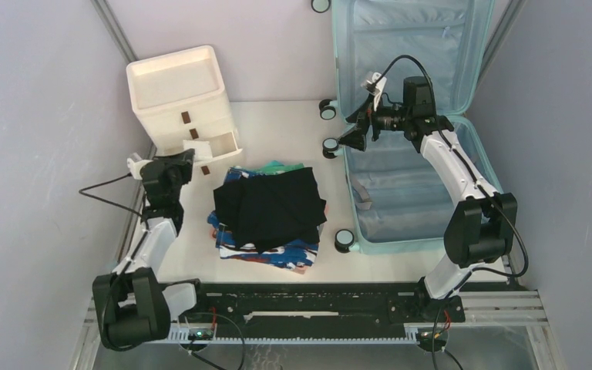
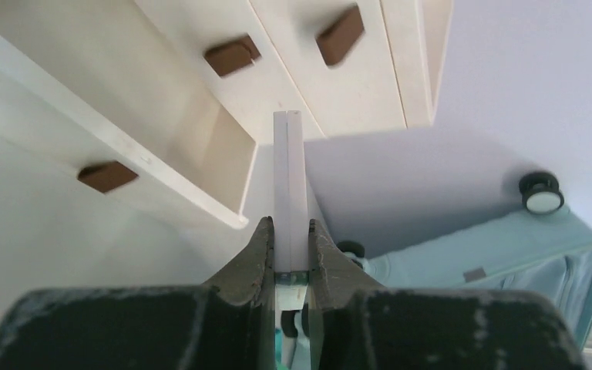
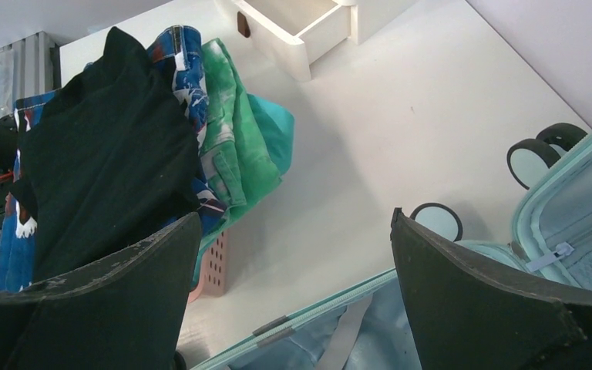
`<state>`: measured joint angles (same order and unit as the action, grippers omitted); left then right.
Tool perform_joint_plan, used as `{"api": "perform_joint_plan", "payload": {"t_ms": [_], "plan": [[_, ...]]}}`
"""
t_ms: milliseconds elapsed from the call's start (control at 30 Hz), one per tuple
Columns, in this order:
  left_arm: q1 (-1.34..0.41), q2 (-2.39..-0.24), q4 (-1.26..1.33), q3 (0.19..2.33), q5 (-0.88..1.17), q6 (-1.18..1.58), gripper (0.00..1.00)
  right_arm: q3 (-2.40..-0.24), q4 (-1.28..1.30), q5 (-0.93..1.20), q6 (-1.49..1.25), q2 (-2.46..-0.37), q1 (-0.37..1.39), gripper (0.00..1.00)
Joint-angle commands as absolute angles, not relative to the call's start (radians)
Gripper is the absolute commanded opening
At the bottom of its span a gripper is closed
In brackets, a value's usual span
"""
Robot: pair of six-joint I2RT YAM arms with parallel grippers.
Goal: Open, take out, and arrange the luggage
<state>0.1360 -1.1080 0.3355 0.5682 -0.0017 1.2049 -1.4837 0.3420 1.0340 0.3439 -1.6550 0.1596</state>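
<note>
**Suitcase open, clothes heaped beside it, drawer pulled out**

Right pincer (image 1: 354,129): spread to full width, gripping nothing, hanging just above the left rim of the large pale aqua-blue hard-shell suitcase (image 1: 401,245). Lies flat and open beneath and to the right of that pincer, with the lid propped upright against the back wall behind it. Shows only light blue lining and a loose strap (image 1: 362,196) inside, so probably emptied. Probably so wide in readiness for a bulky grab at fabric.

To the left of the right pincer and nearer the arm bases: a heap of folded clothes, with a black garment (image 1: 270,204) on top and blue patterned and green pieces under it. Rests in a shallow pink perforated plastic basket (image 3: 214,266) and spills over its edge. Between pincer and heap: bare white table (image 1: 277,123), plus black-and-white caster wheels (image 3: 536,154) jutting from the shell, a likely snag on any sweep leftward.

Left pincer (image 2: 289,223): drawn nearly together against a narrow white double strip (image 2: 289,169) standing between its tips. Not own padding but a separate piece.

Just ahead of it: a cream-white three-drawer cabinet (image 1: 177,92) with brown pulls, its bottom drawer (image 2: 169,181) pulled out, presumably as a place for the clothes. Sits close in front of this pincer, leaving little room to swing.
</note>
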Motion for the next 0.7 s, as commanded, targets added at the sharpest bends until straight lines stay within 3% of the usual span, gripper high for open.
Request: {"api": "perform_joint_plan", "payload": {"t_ms": [0,367,533,667], "plan": [[0.210,-1.181,0.476,0.570,0.071,1.270,0.00,-1.482,0.328,1.045,0.378,-1.621,0.160,1.00],[0.265,-1.466,0.549,0.694,0.111,1.348,0.02,-1.467,0.357,1.035,0.419,-1.613,0.157,1.00],[0.266,-1.567,0.550,0.761,0.083,1.379,0.10,-1.463,0.365,1.031,0.428,-1.612,0.153,1.00],[0.268,-1.626,0.543,0.789,0.071,1.446,0.25,-1.461,0.364,1.029,0.428,-1.611,0.151,1.00]]}}
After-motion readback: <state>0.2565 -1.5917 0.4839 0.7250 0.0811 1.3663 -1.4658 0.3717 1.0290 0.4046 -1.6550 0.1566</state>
